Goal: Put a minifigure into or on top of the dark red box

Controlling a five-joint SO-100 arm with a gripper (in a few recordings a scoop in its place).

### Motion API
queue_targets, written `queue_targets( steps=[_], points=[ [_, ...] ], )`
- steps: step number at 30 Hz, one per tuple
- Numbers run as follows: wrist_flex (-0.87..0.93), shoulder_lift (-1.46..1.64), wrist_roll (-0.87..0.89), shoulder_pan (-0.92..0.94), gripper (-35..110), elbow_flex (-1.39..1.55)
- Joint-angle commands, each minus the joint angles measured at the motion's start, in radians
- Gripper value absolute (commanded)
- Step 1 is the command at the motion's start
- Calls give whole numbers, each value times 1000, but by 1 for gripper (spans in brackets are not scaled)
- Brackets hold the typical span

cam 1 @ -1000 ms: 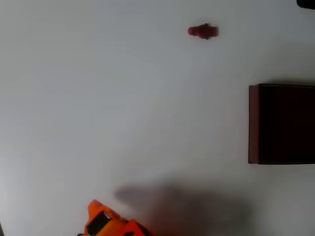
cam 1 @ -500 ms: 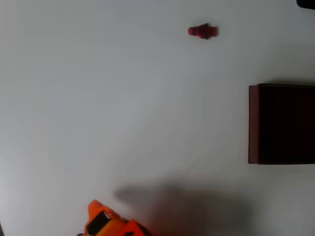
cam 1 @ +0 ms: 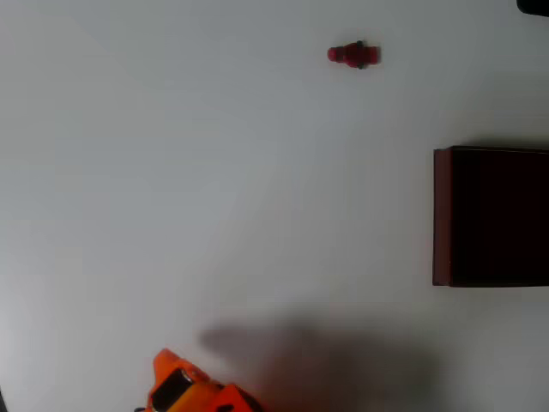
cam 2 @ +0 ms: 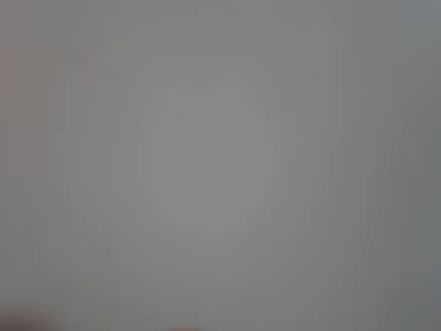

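**Pincer barely in frame, one figure and one box apart on the table**

Pincer state cannot be told: in the overhead view an orange part of the arm [cam 1: 193, 388] pokes in at the bottom edge of the table, left of the middle, and no fingertips can be made out on it. Whether the fingers are apart or together is not shown, and nothing can be seen held or touched by them. The wrist view is an even grey blur with no shapes to read. A soft dark shadow lies on the table [cam 1: 171, 189] just right of the orange part, along the bottom edge.

Farther up, at the right edge of the table about halfway between top and bottom, stands one dark red box [cam 1: 442, 215]. Its thin reddish-brown left wall shows clearly, its inside is nearly black, and its right part is cut off by the picture's edge. Nothing can be made out inside it.

Farthest off, near the top edge of the table and right of the middle, lies one minifigure [cam 1: 352, 55]. It is tiny and red, lying on its side lengthwise left to right, with a small dark part toward its right end. It lies well apart from the box and from the arm, touching neither, with bare white table all round it.
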Motion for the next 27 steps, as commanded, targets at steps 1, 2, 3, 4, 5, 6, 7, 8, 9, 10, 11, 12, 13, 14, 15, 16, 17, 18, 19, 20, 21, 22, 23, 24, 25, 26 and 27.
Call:
queue_targets(
  steps=[1, 2, 3, 4, 5, 6, 7, 8, 9, 10, 11, 12, 13, 14, 15, 16, 17, 18, 19, 20, 21, 22, 23, 24, 25, 26, 27],
  points=[
    [20, 14, -3, -11, 0, -3],
    [21, 14, 26, 17, 1, -3],
    [21, 14, 64, 64, 0, -3],
    [21, 14, 97, 103, 0, -3],
    [21, 14, 106, 109, 0, -3],
    [21, 14, 109, 107, 2, -3],
    [21, 14, 109, 109, 1, -3],
    [20, 14, 110, 109, 1, -3],
    [20, 14, 121, 110, 4, -3],
    [20, 14, 187, 110, 8, -2],
    [18, 14, 250, 123, 13, 2],
    [18, 14, 232, 153, 16, 2],
    [18, 14, 206, 181, 16, -3],
    [14, 14, 178, 199, 18, -11],
    [6, 14, 150, 213, 19, -25],
    [12, 14, 117, 216, 22, -52],
    [35, 12, 103, 212, 26, -84],
    [41, 6, 91, 218, 27, -114],
    [41, -5, 107, 233, 25, -149],
    [26, -17, 225, 255, 21, -183],
    [-51, -20, 287, 261, 12, -193],
    [-63, -21, 276, 261, 13, -213],
    [-72, -26, 284, 272, 14, -227],
    [-84, -34, 307, 291, 14, -239],
    [-107, -37, 311, 299, 15, -250],
    [-130, -38, 305, 308, 16, -262],
    [-140, -48, 307, 328, 17, -282]
  ],
)
